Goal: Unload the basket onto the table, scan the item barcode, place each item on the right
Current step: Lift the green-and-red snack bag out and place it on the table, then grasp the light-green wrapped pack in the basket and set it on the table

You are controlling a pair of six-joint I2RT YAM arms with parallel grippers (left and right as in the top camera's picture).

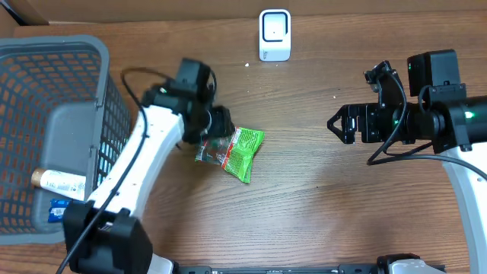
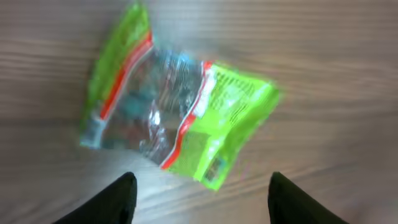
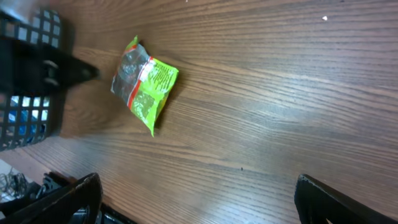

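Note:
The item is a green and clear snack packet (image 1: 232,151) with a red stripe, lying flat on the wooden table. In the left wrist view the packet (image 2: 180,112) is blurred, with a small dark printed patch near its lower green corner. My left gripper (image 1: 215,131) is moving well above the packet's left end, and its jaws (image 2: 200,193) are open with nothing between them. A white scanner (image 1: 275,34) stands at the table's far edge. My right gripper (image 1: 336,123) is open at the right, well away from the packet (image 3: 144,84), with only bare table between its fingers (image 3: 81,193).
A grey mesh basket (image 1: 46,68) stands at the left, holding a white tube (image 1: 61,183) and a blue item (image 1: 59,209). The left arm's black cable loops beside the basket. Cardboard lines the table's far edge.

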